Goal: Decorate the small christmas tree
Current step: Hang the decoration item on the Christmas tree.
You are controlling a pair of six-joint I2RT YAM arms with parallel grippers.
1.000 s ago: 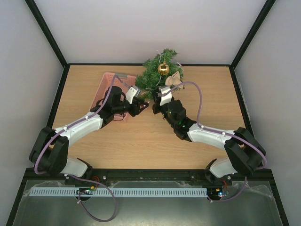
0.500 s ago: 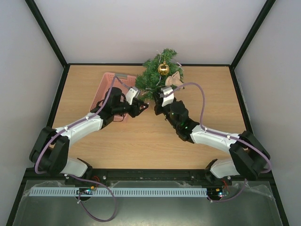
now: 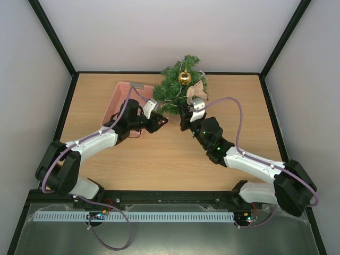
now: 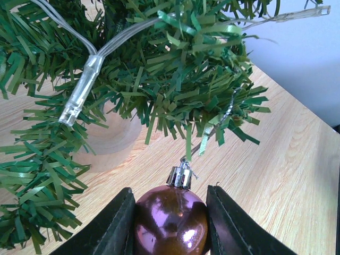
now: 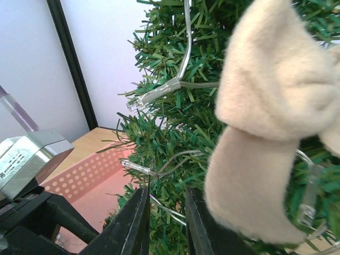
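A table of pale wood-grain laminate was seen. The tree was stood at the middle of its far edge, just right of a pink perforated plastic basket. The tree's branches were made of flat, bristly dark green strips. Clear wire with small clear lamps was threaded through them, and a round pale wooden base was shown beneath. A soft beige bow of fleecy cloth was hung on the right side, and a shiny gold ball near the top. The left gripper was closed on a glossy purple ball with a silver cap. The ball was held at the tree's near left branches, with a green strip reaching down to the cap. The right gripper was set against the near side below the bow. Its jaws were parted only slightly and clamped on nothing, with needles and wire seen in the gap. Small print on a silver block could not be read.
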